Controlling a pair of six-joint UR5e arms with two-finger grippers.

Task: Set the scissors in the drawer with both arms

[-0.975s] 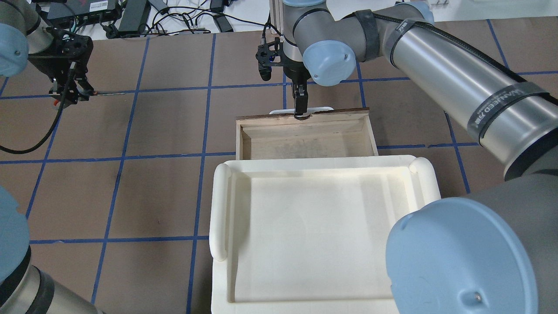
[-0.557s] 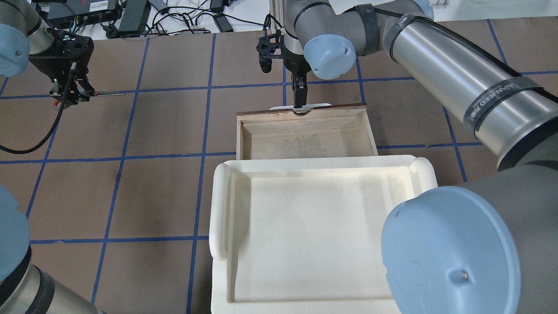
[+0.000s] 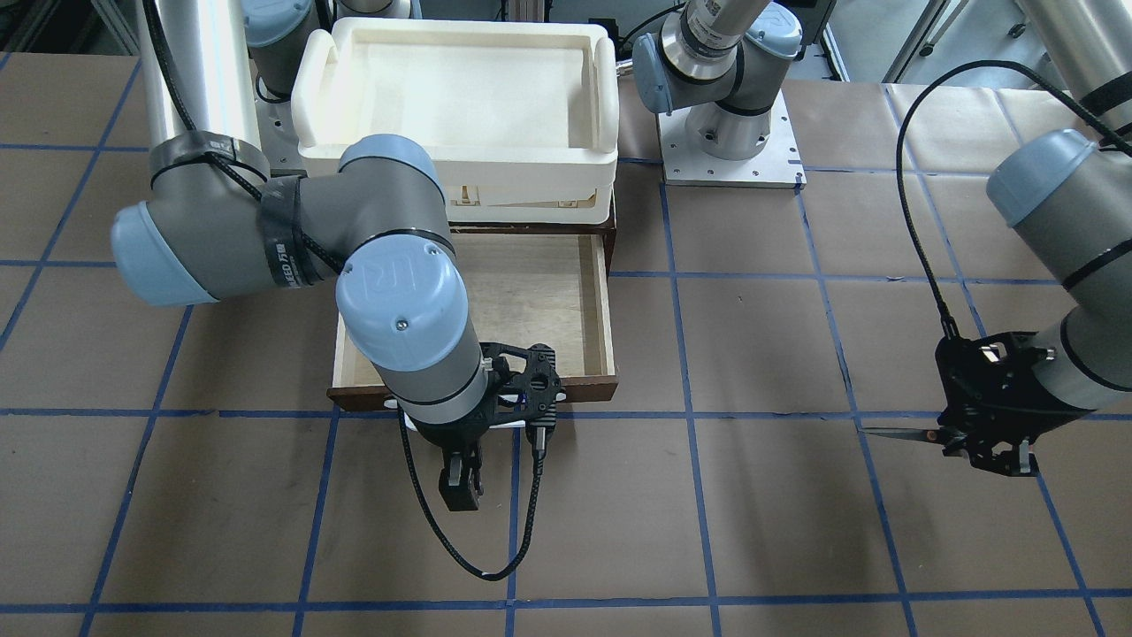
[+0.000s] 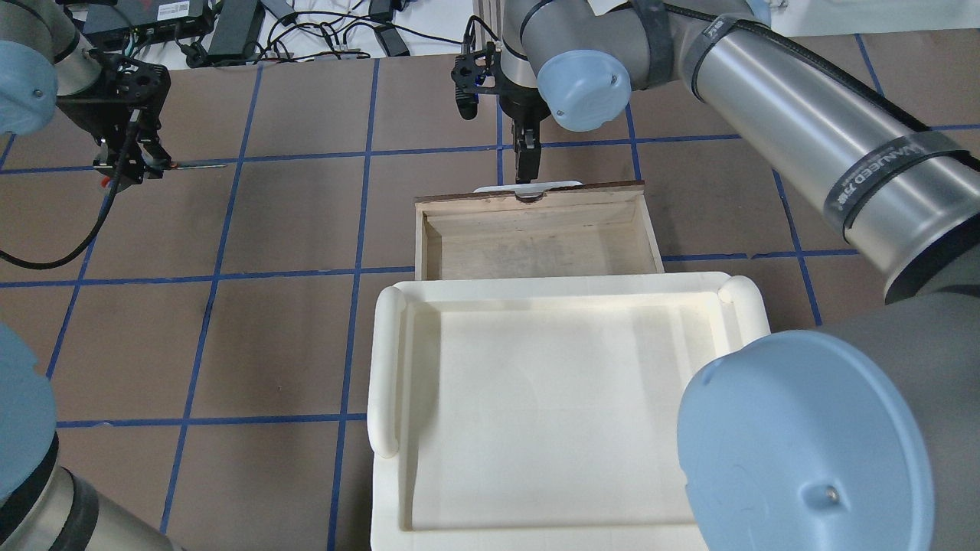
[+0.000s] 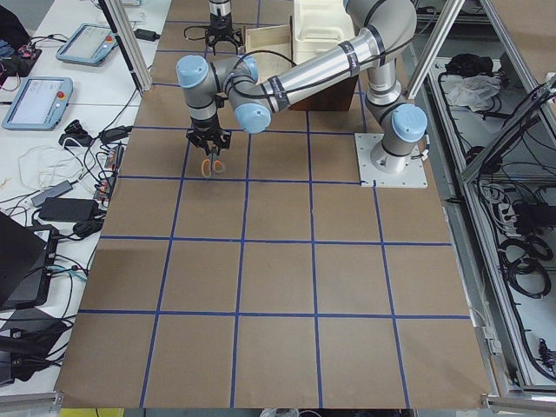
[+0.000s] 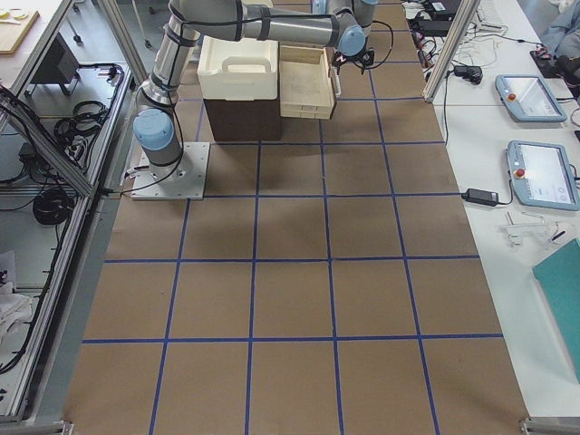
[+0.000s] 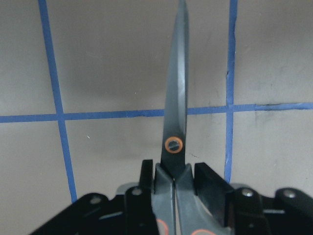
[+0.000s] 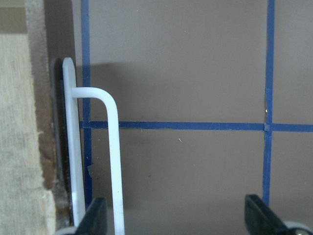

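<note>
The scissors (image 4: 195, 164) are held at their grey, orange-lined handles in my left gripper (image 4: 126, 162), far left of the drawer, a little above the table, blades closed and pointing toward the drawer. The left wrist view shows the fingers (image 7: 208, 183) clamped on the scissors (image 7: 176, 107). The brown drawer (image 4: 536, 245) stands pulled out, its pale inside bare. My right gripper (image 4: 527, 164) is open just beyond the drawer front, above the white bar handle (image 4: 563, 185). In the right wrist view the handle (image 8: 115, 161) lies just inside one of the spread fingers (image 8: 95, 220), held by neither.
A cream-white plastic tray (image 4: 390, 367) sits on the brown cabinet behind the drawer. Cables and power bricks (image 4: 230, 27) lie past the table's far edge. The right arm's wrist (image 3: 398, 310) hangs over the drawer's front part.
The right gripper drew the drawer a little further out, then moved up a little. The left gripper with the scissors barely moved.
</note>
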